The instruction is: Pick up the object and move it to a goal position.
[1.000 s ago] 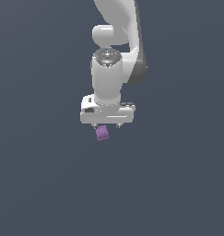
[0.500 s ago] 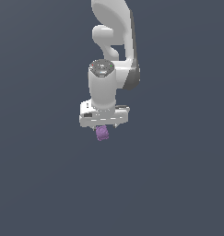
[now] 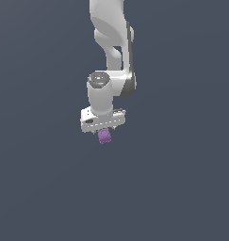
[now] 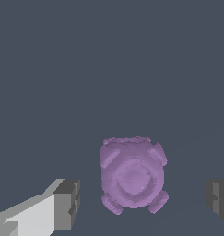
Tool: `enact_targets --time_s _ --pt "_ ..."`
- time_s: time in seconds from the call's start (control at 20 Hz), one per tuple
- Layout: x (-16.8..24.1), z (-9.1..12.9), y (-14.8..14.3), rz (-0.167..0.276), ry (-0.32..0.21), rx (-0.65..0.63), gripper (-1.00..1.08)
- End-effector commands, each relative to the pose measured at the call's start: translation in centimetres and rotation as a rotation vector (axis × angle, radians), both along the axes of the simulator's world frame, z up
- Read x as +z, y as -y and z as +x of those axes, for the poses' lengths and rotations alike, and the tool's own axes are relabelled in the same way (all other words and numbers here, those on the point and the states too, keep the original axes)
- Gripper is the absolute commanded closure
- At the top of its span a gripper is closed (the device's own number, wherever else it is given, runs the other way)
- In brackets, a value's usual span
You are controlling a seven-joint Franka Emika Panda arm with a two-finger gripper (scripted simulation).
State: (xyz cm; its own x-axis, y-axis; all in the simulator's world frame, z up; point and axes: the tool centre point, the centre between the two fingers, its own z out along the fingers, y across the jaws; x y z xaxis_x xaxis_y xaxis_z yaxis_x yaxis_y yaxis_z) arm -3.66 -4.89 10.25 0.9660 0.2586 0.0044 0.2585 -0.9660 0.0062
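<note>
Under the white gripper [image 3: 103, 129] rests the purple object [image 3: 104, 136] — jaws apart, clear gaps either side in the wrist view.

Flat, even, shadowless simulator light.

Object: purple bumpy blob [image 4: 132, 179], rounded, knobs at its corners.
Gripper [image 4: 143, 199]: grey finger pads [image 4: 67, 203] on either side, clear gaps to the blob.
Backdrop: plain dark grey.
</note>
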Motion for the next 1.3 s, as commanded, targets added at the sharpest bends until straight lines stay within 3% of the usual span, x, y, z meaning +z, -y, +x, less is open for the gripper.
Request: enact_targets --time_s 0.0,0.5,1.25 --pt "-0.7 -0.5 0.2 0.002 -0.003 0.020 -0.92" --pt "-1.5 -1.0 0.4 0.004 -0.006 0.034 -0.92" --pt "-6.3 -1.0 0.4 0.005 -0.006 0.037 -0.92"
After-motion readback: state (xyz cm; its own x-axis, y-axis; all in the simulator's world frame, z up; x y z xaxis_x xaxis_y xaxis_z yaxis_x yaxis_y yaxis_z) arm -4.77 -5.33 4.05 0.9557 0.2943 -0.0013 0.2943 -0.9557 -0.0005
